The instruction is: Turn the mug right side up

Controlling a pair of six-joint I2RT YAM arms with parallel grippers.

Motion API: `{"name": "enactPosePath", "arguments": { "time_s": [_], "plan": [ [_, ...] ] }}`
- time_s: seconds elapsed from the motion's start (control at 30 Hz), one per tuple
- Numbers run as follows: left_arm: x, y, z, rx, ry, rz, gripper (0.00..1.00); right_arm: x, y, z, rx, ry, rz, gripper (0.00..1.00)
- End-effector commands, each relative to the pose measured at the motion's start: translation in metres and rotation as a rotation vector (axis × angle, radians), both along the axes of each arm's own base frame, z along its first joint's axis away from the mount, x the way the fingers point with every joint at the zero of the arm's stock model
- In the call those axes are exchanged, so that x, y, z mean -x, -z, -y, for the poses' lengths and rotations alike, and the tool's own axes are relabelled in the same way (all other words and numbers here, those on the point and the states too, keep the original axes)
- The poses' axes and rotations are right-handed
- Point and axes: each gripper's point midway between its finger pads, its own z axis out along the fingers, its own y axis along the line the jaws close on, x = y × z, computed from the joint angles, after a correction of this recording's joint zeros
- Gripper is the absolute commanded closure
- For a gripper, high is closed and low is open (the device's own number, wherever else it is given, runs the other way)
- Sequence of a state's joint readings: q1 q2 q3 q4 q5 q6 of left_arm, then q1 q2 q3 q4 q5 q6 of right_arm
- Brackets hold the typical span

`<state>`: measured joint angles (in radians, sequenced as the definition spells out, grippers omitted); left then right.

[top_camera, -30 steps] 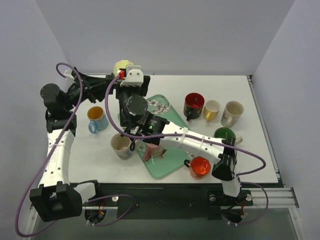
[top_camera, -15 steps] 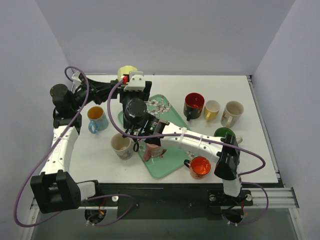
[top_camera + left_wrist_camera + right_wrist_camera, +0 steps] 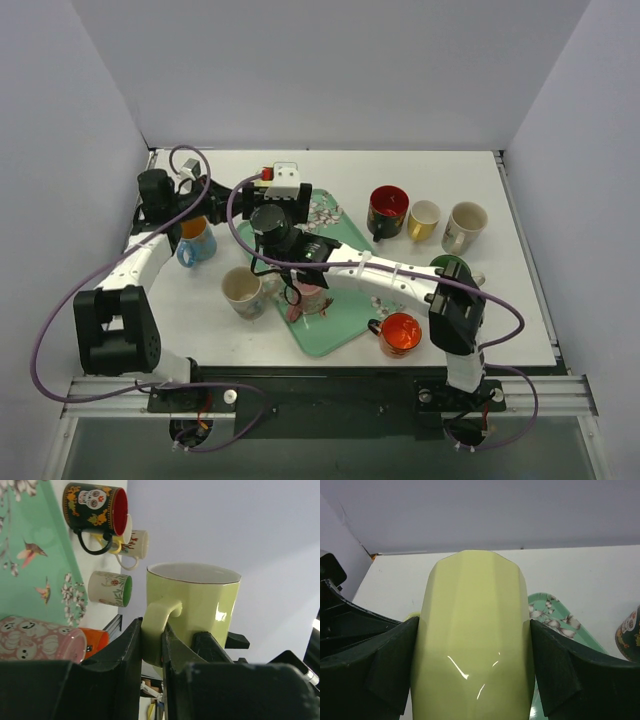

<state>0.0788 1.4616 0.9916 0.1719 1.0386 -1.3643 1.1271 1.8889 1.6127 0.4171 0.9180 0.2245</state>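
Observation:
The mug [image 3: 200, 600] is pale yellow-green and hangs in the air, held from two sides. In the left wrist view my left gripper [image 3: 152, 630] is shut on its handle [image 3: 159, 620]. The standing mugs behind show their mouths sideways to this one's, so it lies on its side. In the right wrist view the mug [image 3: 472, 630] fills the middle, and my right gripper [image 3: 473, 625] is shut on its body, one finger [image 3: 395, 665] on each flank. From above, the mug is hidden under the right wrist [image 3: 280, 190], at the far left end of the tray.
A green flowered tray [image 3: 340, 320] carries a pink pumpkin mug [image 3: 308, 300]. A blue mug [image 3: 193, 238] and a cream mug [image 3: 242, 290] stand left of it. To the right are a black skull mug [image 3: 387, 210], two pale mugs [image 3: 465, 225], a green-lined mug [image 3: 450, 270] and an orange mug [image 3: 400, 333].
The right gripper carried the mug from the table's back edge toward the tray. The left arm swung in to the right and its jaws closed on the mug's handle.

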Motion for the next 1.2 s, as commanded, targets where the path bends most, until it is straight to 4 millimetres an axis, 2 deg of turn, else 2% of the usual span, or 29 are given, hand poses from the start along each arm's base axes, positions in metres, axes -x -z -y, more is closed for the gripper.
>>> {"name": "enactPosePath", "arguments": {
  "time_s": [0.0,0.07,0.23,0.4,0.53,0.63,0.8,0.87,1.03,1.17],
  "plan": [
    [-0.043,0.021,-0.03,-0.134,-0.166,0.075,1.0,0.008,0.008,0.001,0.009,-0.033,-0.063,0.26],
    [-0.049,0.027,-0.033,-0.148,-0.17,0.073,1.0,0.007,0.014,-0.002,0.012,-0.058,-0.084,0.23],
    [-0.059,0.059,-0.038,-0.167,-0.184,0.005,1.0,0.004,0.03,0.003,0.009,-0.026,-0.134,0.22],
    [-0.068,0.08,-0.044,-0.154,-0.207,-0.057,1.0,0.005,0.056,0.007,0.035,-0.002,-0.206,0.22],
    [-0.079,0.078,-0.053,-0.2,-0.231,-0.013,1.0,0.013,0.062,0.006,0.02,-0.041,-0.237,0.22],
    [-0.088,0.086,-0.066,-0.414,-0.25,0.078,1.0,0.016,0.06,0.008,0.013,-0.05,-0.244,0.22],
    [-0.097,0.081,-0.072,-0.512,-0.24,0.184,1.0,0.02,0.064,0.004,0.049,-0.096,-0.284,0.22],
    [-0.097,0.085,-0.076,-0.565,-0.235,0.199,1.0,0.024,0.062,0.003,0.041,-0.122,-0.292,0.22],
    [-0.099,0.085,-0.074,-0.7,-0.163,0.35,1.0,0.026,0.058,0.007,0.025,-0.152,-0.297,0.22],
    [-0.094,0.081,-0.068,-0.805,-0.077,0.531,1.0,0.028,0.065,0.016,0.082,-0.193,-0.318,0.22]
  ]
}}
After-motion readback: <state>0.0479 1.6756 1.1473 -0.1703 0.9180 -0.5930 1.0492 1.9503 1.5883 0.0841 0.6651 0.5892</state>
